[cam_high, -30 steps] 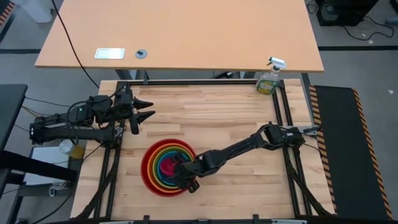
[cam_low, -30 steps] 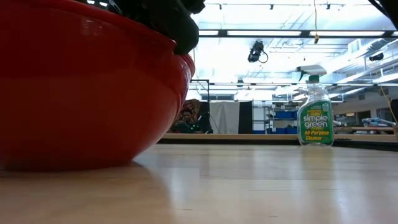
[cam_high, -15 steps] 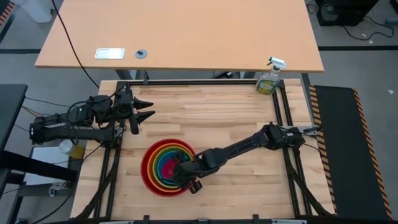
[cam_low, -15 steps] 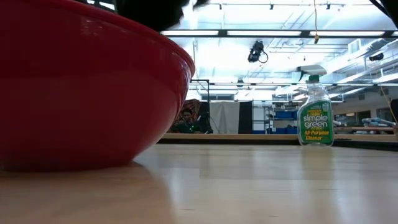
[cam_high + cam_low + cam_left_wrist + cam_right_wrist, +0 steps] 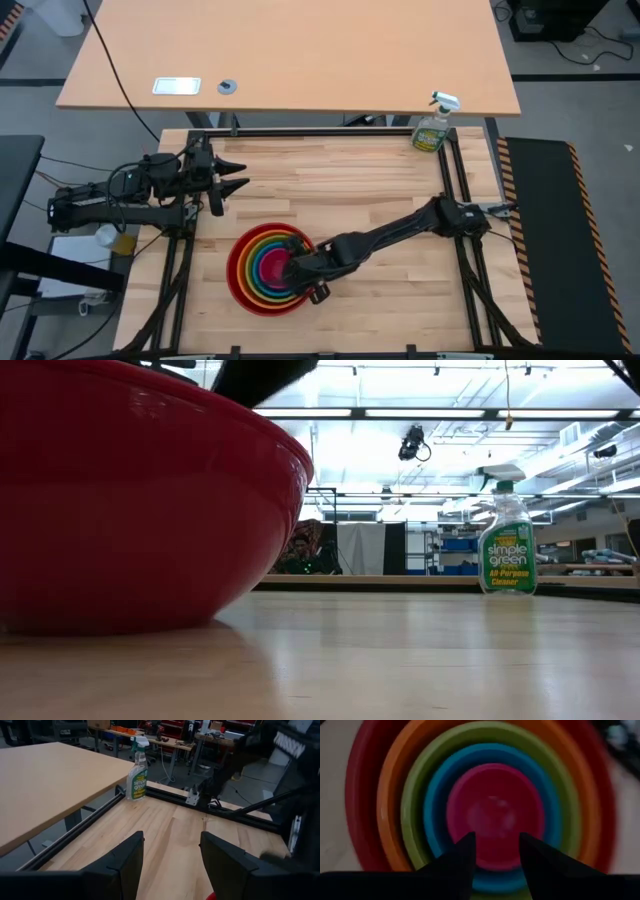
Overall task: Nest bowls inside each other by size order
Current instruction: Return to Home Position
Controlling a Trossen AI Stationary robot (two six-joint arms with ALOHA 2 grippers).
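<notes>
The five bowls sit nested near the table's front left. The red bowl [image 5: 234, 276] stands on the table and holds the orange [image 5: 387, 795], lime green [image 5: 415, 795], blue [image 5: 437, 805] and pink [image 5: 495, 815] bowls. The red bowl's wall [image 5: 130, 500] fills the left of the low view. My right gripper [image 5: 295, 272] hangs open and empty above the stack's right part. Its fingers [image 5: 465, 855] point down over the pink bowl without touching it. My left gripper [image 5: 240, 176] waits open and empty at the table's far left.
A spray bottle [image 5: 433, 125] with a green label stands at the table's far right corner; it also shows in the low view [image 5: 507, 545] and the left wrist view [image 5: 137, 772]. A second, larger tabletop [image 5: 290, 50] lies beyond the far edge. Bare wood stretches right of the bowls.
My right gripper has risen out of the nested bowls and drawn back a little toward the table's right edge. In the low view it has climbed from the red bowl's rim to the picture's top. The bowls have stayed in place.
</notes>
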